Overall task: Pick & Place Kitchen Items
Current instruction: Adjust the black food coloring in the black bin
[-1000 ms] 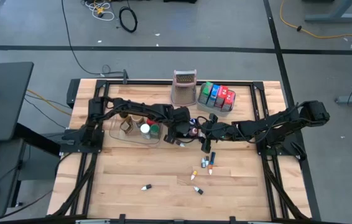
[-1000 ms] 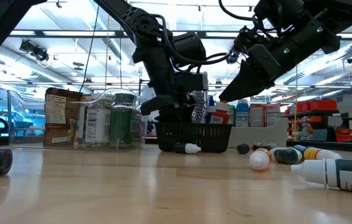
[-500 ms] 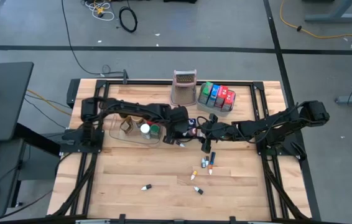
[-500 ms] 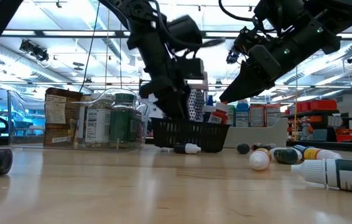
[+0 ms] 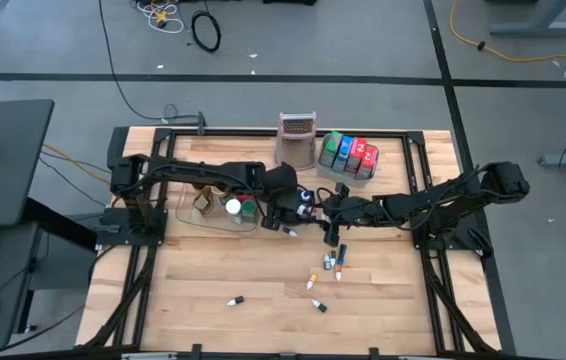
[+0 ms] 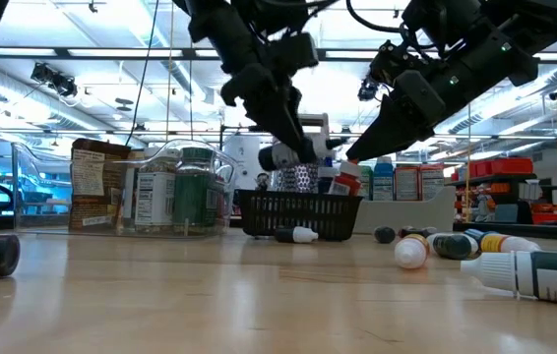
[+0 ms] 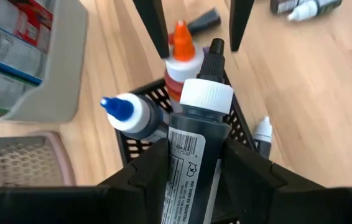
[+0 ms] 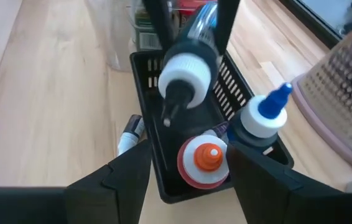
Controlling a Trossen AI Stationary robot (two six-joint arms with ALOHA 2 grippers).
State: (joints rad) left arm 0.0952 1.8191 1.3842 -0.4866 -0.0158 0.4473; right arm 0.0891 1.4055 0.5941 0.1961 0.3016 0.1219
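The left hand (image 7: 191,180) grips a white-capped black bottle (image 7: 196,137) above the black mesh basket (image 5: 306,212) at the centre of the counter (image 5: 213,280). The right hand (image 8: 185,162), its fingers apart and empty, hovers at the basket's 3 o'clock side. More small bottles (image 5: 329,268) lie toward 6 o'clock.

high: overhead, straight down on my whole table (image 5: 213,280) | low: table height, level across into the room | left wrist: close, down into the black mesh basket (image 7: 140,144) | right wrist: close on that basket (image 8: 157,134) from the opposite side | all four share the basket
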